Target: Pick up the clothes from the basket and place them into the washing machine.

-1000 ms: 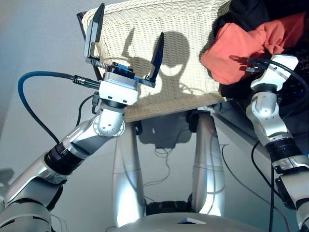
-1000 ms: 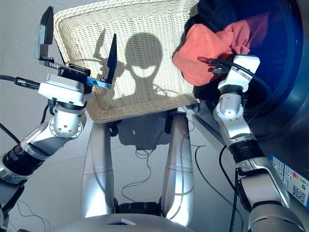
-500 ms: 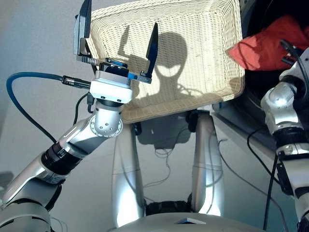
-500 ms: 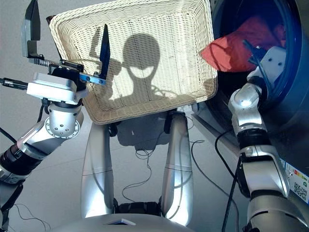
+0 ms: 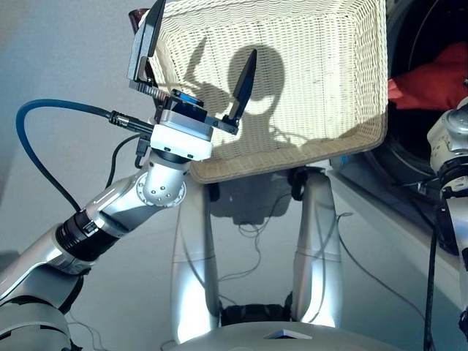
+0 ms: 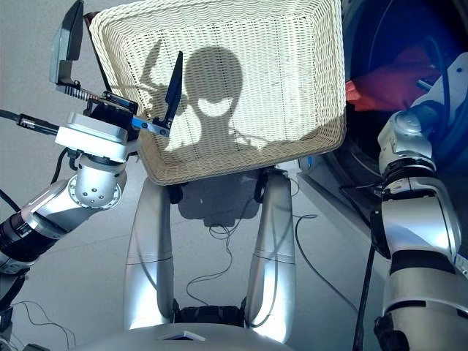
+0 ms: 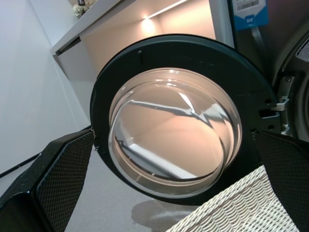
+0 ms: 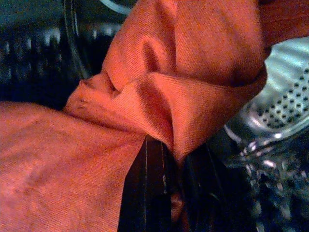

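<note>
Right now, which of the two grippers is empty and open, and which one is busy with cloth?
The left gripper is the empty one, its fingers spread wide over the basket. The right gripper is buried in the orange garment at the washing machine drum.

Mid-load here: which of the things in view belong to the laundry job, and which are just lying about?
Job:
- coral-red garment, at the drum, hiding the right gripper
- basket, nothing in it
- washing machine; its porthole door open
- left gripper, jaws open, holding nothing

Lying about:
- thin cables on the floor
</note>
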